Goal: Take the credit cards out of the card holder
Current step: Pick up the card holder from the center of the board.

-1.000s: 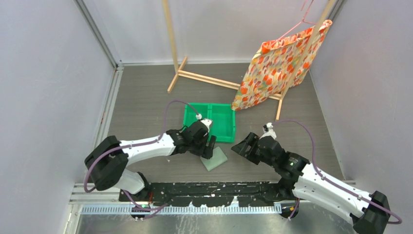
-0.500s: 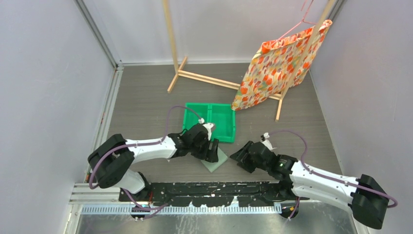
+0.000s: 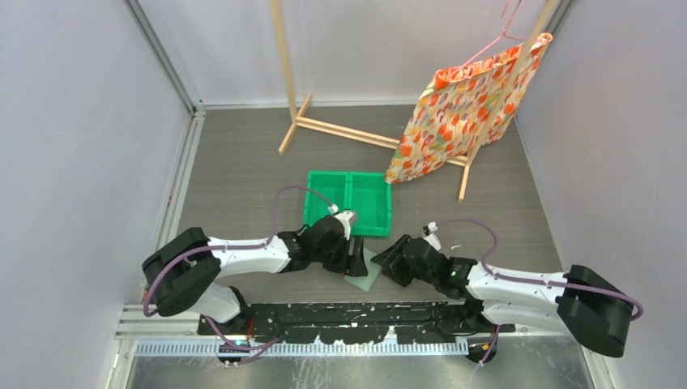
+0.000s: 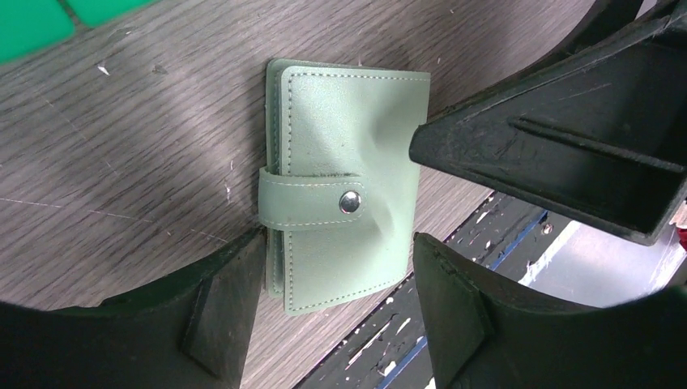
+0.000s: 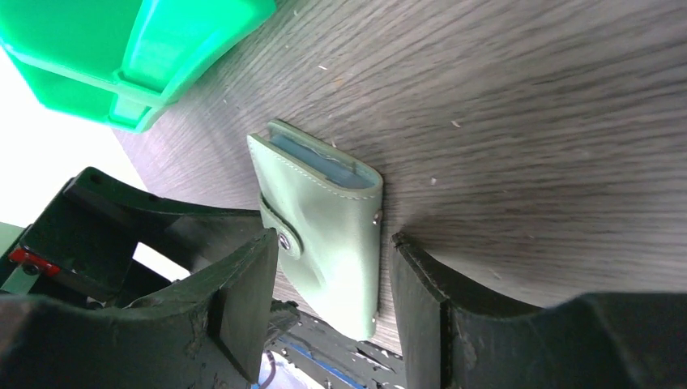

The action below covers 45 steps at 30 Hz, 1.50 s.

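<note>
The left jaws are standing wide apart, their 2 black fingers (image 4: 219, 316) straddling the near end of the card holder (image 4: 348, 162), 1 finger sitting right at its long edge beside the strap and the other just off its corner; whether either is actually touching cannot be told. The right jaws are also spreading wide, with the card holder (image 5: 324, 219) lying between their 2 fingers (image 5: 243, 300) and gripped by neither. In the left wrist view, 1 right finger (image 4: 551, 146) is reaching in from the opposite side and meeting the holder's edge. The grey-green holder is lying flat and folded shut on the wood-grain tabletop (image 3: 243, 162), its strap snapped closed over the front with a metal stud (image 4: 350, 202). It is sitting just in front of the green 2-compartment bin (image 3: 348, 203), close to the tabletop's near edge. Farther back, a wooden rack (image 3: 324, 126) is standing with an orange floral cloth (image 3: 462, 105) hanging on it.
</note>
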{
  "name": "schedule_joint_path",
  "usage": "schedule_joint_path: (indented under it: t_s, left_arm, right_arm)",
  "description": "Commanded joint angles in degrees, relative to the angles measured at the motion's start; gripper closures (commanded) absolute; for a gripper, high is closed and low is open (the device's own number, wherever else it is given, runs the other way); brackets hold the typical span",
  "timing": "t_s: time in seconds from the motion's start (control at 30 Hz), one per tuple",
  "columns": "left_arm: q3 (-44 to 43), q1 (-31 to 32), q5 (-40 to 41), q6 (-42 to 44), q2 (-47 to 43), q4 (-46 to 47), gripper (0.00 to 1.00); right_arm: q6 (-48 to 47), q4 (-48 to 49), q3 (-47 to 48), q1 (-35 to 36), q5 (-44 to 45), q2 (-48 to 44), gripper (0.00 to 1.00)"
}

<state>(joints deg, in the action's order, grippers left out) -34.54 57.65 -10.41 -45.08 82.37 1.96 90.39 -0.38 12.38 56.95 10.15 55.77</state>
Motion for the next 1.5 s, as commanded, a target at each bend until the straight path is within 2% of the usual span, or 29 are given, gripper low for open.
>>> schedule_joint_path:
  t_s: [0.0,0.2,0.27,0.43,0.6,0.77,0.8,1.0,1.13,1.23,1.47]
  left_arm:
    - [0.3,0.3,1.4,-0.8,-1.0,-0.6,0.32]
    - [-1.2,0.4,-0.7,-0.7,2.0,-0.1,0.38]
    - [-2.0,0.5,-1.5,-0.8,3.2,-0.1,0.39]
    - [-2.8,0.9,-1.4,-0.9,4.6,0.0,0.41]
    - [-3.0,0.8,-0.2,-0.2,2.9,-1.7,0.41]
    - [-3.0,0.9,2.7,0.8,-2.7,-7.4,0.4]
    - [-2.9,0.9,3.4,0.8,-4.1,-8.6,0.4]
    - [-2.1,0.9,6.3,1.6,-12.8,-12.7,0.39]
    - [-2.1,1.2,6.5,2.0,-16.7,-12.6,0.4]
    - [-3.0,2.9,11.9,2.2,-17.3,-13.7,0.48]
    - [-5.6,8.8,19.6,2.3,-14.0,-13.5,0.49]
  right_arm:
    - [0.0,7.0,-0.4,0.6,0.5,3.5,0.42]
    - [1.2,14.5,-2.0,2.1,0.9,7.6,0.46]
    - [1.7,16.2,-2.0,3.0,1.5,8.7,0.5]
    - [1.8,17.0,-2.0,4.1,2.6,8.9,0.71]
    - [0.7,11.4,-1.6,4.1,4.5,4.8,0.77]
    - [-2.3,1.7,-0.8,4.1,7.7,-2.2,0.98]
    - [-2.9,0.0,-0.8,4.1,8.0,-3.5,0.99]
    - [-6.9,-6.7,0.6,4.1,8.1,-10.7,0.99]
    - [-9.1,-9.3,3.3,4.1,7.3,-11.4,0.99]
    - [-10.2,-10.3,6.1,4.1,6.8,-9.9,0.99]
    - [-11.4,-10.6,11.0,4.1,5.4,-7.0,0.99]
